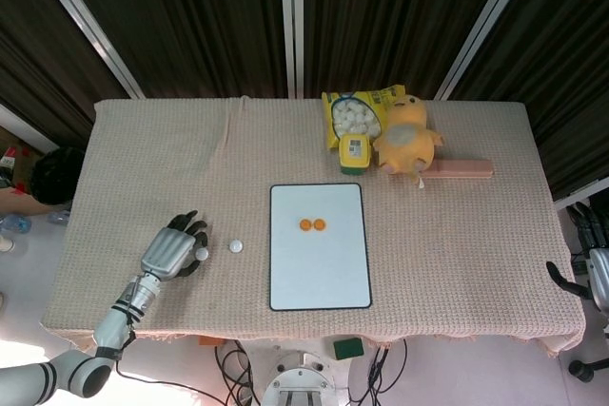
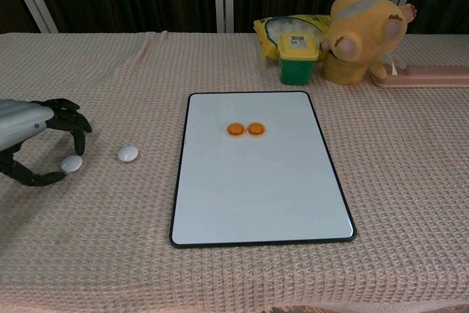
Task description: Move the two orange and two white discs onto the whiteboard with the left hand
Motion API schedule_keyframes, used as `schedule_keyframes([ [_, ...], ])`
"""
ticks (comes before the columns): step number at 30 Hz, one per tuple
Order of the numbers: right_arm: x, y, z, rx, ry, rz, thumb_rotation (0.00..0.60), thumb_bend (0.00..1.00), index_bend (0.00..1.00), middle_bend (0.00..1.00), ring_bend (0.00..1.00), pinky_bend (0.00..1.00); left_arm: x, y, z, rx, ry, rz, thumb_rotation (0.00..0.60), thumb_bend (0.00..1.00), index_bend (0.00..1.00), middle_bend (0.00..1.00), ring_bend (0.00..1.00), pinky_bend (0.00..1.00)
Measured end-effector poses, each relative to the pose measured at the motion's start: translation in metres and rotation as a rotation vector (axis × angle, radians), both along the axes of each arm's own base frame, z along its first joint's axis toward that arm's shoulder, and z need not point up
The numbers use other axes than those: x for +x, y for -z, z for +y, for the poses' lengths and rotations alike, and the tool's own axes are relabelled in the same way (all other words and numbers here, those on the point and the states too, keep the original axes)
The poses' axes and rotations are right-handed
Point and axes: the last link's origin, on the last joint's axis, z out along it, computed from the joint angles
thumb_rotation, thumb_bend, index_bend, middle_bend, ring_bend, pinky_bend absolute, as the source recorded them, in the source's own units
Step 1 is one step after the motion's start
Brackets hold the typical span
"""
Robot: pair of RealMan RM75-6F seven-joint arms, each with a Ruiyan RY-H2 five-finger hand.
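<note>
I see a yellow snack bag [image 1: 360, 113] near the table's [image 1: 476, 254] far edge, right of centre. A green jar with a yellow lid [image 2: 298, 58] stands just in front of it. A yellow plush toy [image 2: 363, 34] sits beside the jar, and a pink flat case [image 2: 429, 75] lies at the plush's right side.
</note>
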Motion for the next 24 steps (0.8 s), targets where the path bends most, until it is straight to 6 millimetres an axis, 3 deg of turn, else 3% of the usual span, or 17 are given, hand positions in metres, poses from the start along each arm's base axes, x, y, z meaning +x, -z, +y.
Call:
schedule_keyframes([
  [17, -0.001, 0.001, 0.001, 0.002, 0.006, 0.000, 0.600, 0.28, 0.00, 0.00, 0.00, 0.00, 0.004, -0.001, 0.001, -0.001, -0.004, -0.021, 0.600, 0.29, 0.48, 0.22, 0.06, 0.15],
  [24, -0.001, 0.002, 0.000, 0.006, 0.007, 0.000, 0.600, 0.28, 0.00, 0.00, 0.00, 0.00, 0.016, -0.003, 0.002, -0.011, 0.020, -0.037, 0.600, 0.30, 0.49, 0.23, 0.06, 0.15],
])
